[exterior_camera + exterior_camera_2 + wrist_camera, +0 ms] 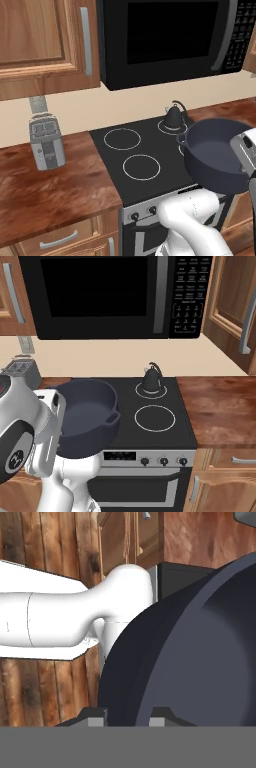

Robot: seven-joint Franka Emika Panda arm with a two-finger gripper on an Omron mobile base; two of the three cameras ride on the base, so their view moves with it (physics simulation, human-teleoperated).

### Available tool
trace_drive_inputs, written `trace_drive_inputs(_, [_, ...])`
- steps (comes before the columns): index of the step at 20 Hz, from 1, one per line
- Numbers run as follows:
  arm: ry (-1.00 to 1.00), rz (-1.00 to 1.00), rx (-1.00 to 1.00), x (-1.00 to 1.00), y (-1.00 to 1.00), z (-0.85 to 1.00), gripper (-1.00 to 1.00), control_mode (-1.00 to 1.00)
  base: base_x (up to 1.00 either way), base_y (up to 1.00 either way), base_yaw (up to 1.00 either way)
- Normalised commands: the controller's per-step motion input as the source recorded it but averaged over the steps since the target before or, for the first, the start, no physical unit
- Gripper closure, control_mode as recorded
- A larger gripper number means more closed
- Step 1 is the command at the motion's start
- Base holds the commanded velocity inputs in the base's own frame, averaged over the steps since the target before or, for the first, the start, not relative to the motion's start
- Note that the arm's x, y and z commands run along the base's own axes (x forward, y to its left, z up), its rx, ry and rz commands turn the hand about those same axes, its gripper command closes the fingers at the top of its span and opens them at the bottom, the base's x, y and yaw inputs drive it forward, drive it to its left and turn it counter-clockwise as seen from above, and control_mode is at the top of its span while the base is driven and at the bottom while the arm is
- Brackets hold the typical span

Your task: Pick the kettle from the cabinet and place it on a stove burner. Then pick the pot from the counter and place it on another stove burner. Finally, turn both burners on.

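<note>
The small black kettle (173, 117) (151, 379) stands upright on the back right stove burner (151, 391) of the black cooktop. The dark blue-grey pot (217, 154) (88, 412) hangs tilted in the air over the front of the stove, off the counter (50, 192) (220, 406). My gripper (127, 718) is shut on the pot's rim, and the pot's wall (190, 652) looms close in the hand view. The larger front ring (156, 418) lies bare. The wooden cabinet (227, 301) is on the right wall, its door swung out.
A black microwave (170, 35) (110, 296) hangs low over the stove. A grey toaster (46, 142) (22, 371) stands on the left counter. Two bare rings (122, 138) (141, 166) lie on the cooktop's left half. Knobs (163, 461) line the stove front.
</note>
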Motion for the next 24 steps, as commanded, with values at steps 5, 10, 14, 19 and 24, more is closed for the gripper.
trace_drive_inputs(5, [0.00,0.00,0.00,0.00,0.00,0.00,1.00,1.00,0.11,0.00,0.00])
trace_drive_inputs(10, [0.00,0.00,0.00,0.00,0.00,0.00,1.00,-1.00,0.01,0.00,0.00])
trace_drive_inputs(14, [0.00,0.00,0.00,0.05,0.00,0.00,1.00,-1.00,0.00,0.00,0.00])
trace_drive_inputs(19, [0.00,0.00,0.01,0.13,-0.07,0.00,1.00,-1.00,0.00,0.00,0.00])
trace_drive_inputs(24, [0.00,0.00,0.01,0.17,-0.14,0.00,1.00,-1.00,0.00,0.00,0.00])
